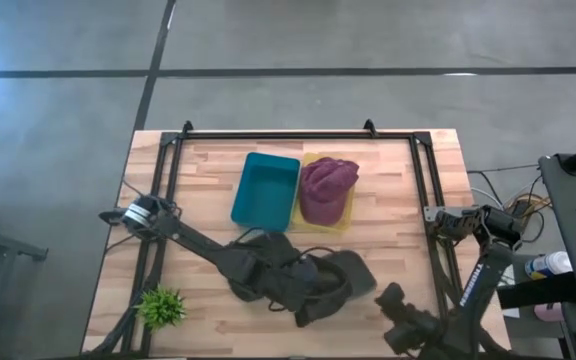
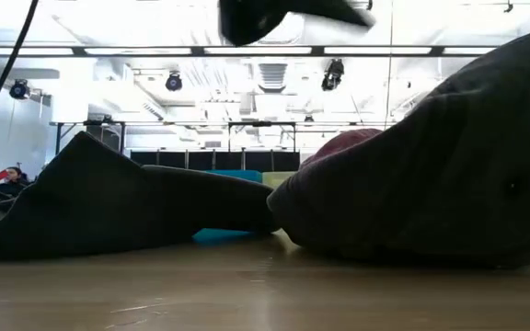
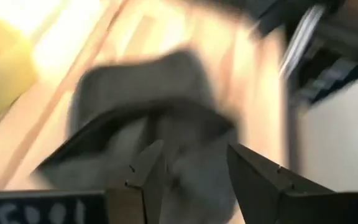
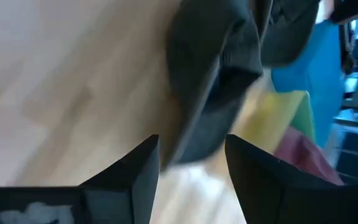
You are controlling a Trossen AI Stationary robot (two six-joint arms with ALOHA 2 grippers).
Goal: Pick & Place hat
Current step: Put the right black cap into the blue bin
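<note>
Item: dark grey soft fabric hat (image 1: pixel 340 275), lying slumped near front edge of wooden tabletop (image 1: pixel 388 215), about mid-width, crown collapsed, brim splayed.
Second item: maroon soft fabric hat (image 1: pixel 326 188), resting in yellow shallow tray (image 1: pixel 343 222) toward rear edge, just beside teal rectangular plastic bin (image 1: pixel 265 190), bin holding nothing visible.
Also: small green artificial plant (image 1: pixel 161 305) at front-left corner, well apart from hats.

L gripper (image 3: pixel 188 171): over grey hat, fingers parted to moderate gap, nothing between them; fabric directly ahead per L wrist view. L arm lying across tabletop from left edge.
R gripper (image 4: pixel 191 158): near front-right corner, fingers parted, holding nothing, facing grey hat from the side.

Handling (judgement): light, limp, not fragile; likely to sag and fold when lifted, low slip risk on cloth. Best hold prob. a pinch on a raised fold of crown or bunched brim; flat brim edge hard to get under.

Room: bare wood between grey hat and trays, path rearward open. Black frame rails along rear, left, right edges; front edge close to hat, so little margin there. R arm near, collision risk if both close in.
</note>
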